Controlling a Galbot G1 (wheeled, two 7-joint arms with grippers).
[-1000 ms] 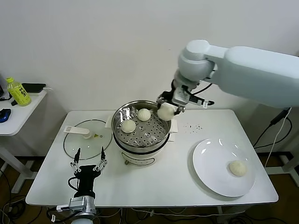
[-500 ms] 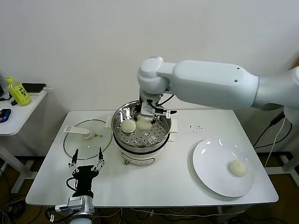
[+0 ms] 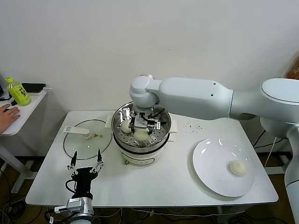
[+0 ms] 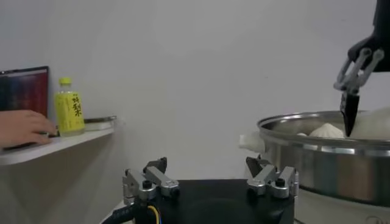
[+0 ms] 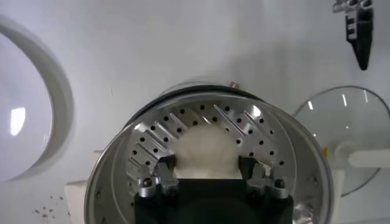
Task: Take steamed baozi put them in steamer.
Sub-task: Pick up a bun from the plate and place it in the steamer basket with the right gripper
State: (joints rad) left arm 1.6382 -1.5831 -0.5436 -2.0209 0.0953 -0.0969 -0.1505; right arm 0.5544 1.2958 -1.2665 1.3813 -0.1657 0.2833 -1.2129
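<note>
Right gripper (image 3: 140, 127), centre of the head view, pinches a bun (image 5: 206, 152) inside the steamer (image 3: 164, 133); I risk crushing its neighbour (image 3: 125, 125). Left gripper (image 3: 86, 164), lower left, idles with fingers spread.

Shiny perforated metal steamer (image 3: 141, 140) (mirror-bright walls); matt, smooth dough baozi (image 5: 205, 151); glossy white plate (image 3: 212, 172).

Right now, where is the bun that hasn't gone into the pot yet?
In the head view, the last baozi lies alone on the white plate at the table's right side, well right of the steamer.
</note>
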